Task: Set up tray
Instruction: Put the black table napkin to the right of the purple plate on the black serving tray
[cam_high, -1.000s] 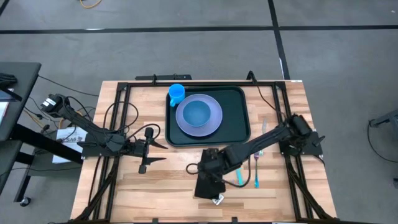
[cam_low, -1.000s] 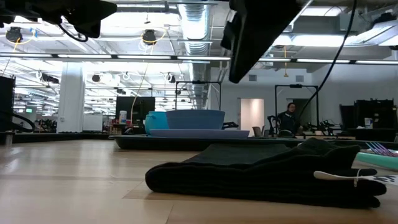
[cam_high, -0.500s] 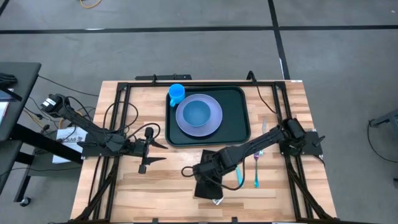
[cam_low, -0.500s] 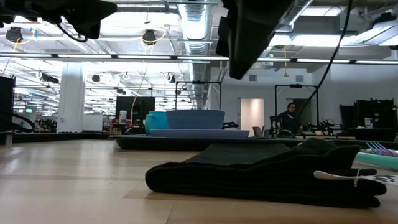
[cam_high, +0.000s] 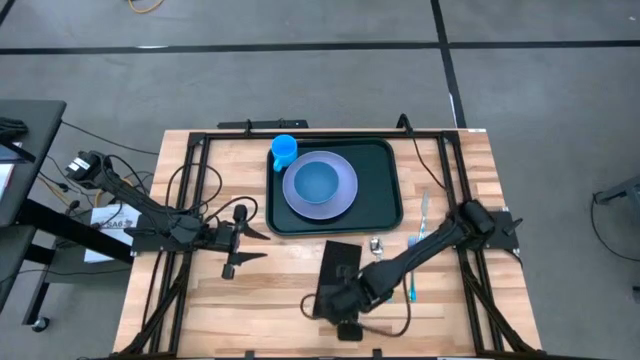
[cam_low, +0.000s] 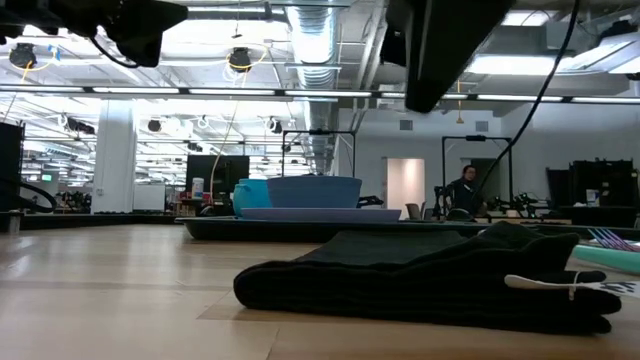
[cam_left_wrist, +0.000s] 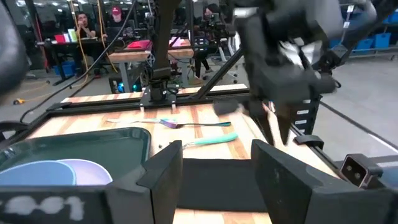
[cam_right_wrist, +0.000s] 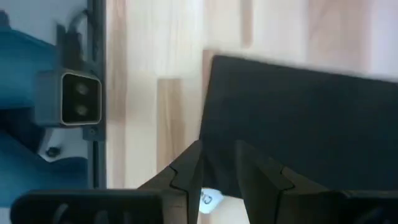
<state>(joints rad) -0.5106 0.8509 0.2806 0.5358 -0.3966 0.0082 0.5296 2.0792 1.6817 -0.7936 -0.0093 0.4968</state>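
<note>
Right gripper (cam_high: 345, 312) — fingers nearly closed, nothing held — was poised over black cloth (cam_high: 336, 272) near tray (cam_high: 385, 205); left gripper (cam_high: 240, 237) was parked open, empty.

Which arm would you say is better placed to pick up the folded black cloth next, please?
The right: its gripper hangs directly over the black cloth, while the left gripper waits off to the tray's left.
</note>
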